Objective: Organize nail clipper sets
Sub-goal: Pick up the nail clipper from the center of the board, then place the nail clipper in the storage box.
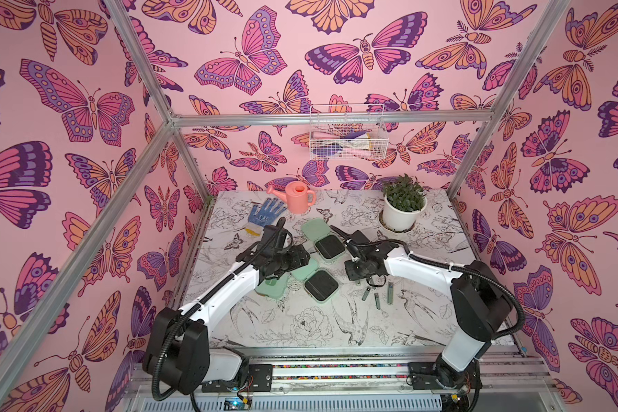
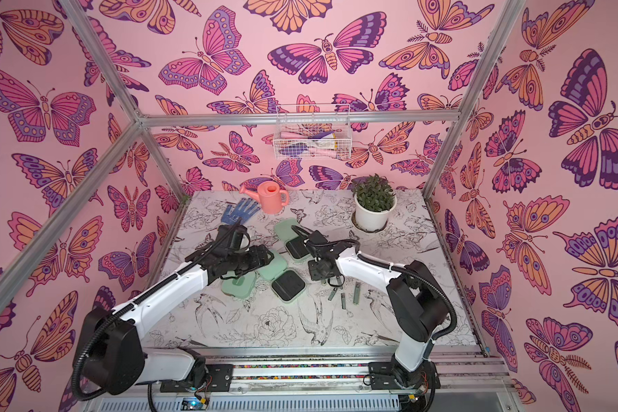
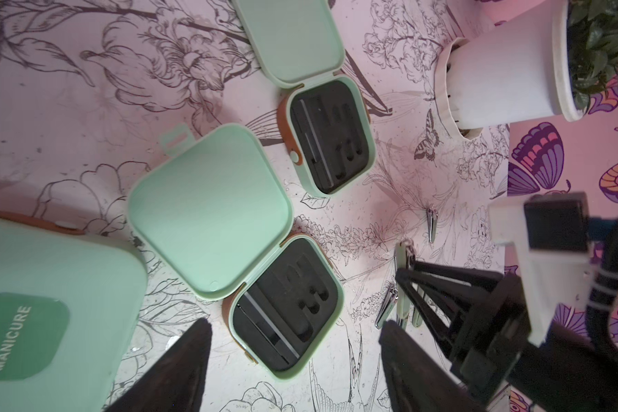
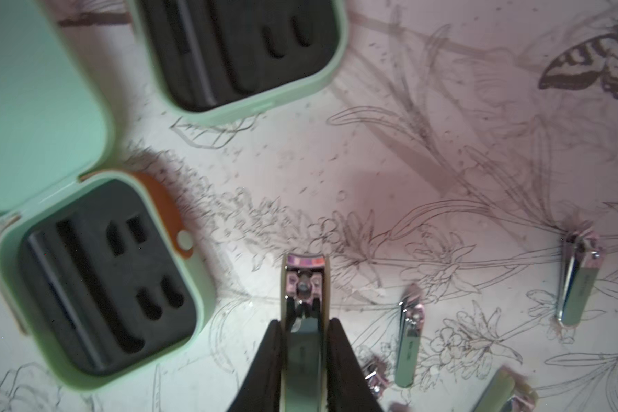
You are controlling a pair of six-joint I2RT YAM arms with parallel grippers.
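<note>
Three mint-green cases lie mid-table. The far case (image 1: 323,239) and the middle case (image 1: 321,285) are open, showing black trays. The closed case (image 1: 273,287), labelled MANICURE (image 3: 50,314), lies partly under my left arm. My left gripper (image 3: 296,323) hangs open above the middle case's tray (image 3: 286,310), holding nothing. My right gripper (image 4: 304,323) is shut on a nail clipper (image 4: 304,285), just right of the middle case (image 4: 100,278). In both top views it (image 1: 371,281) sits between that case and the loose clippers (image 1: 377,301) (image 2: 343,301). Several more clippers (image 4: 409,339) lie on the table nearby.
A blue dotted glove (image 1: 264,214) and a pink watering can (image 1: 297,196) are at the back left. A white plant pot (image 1: 404,210) stands at the back right. A wire basket (image 1: 346,132) hangs on the back wall. Metal frame posts border the table.
</note>
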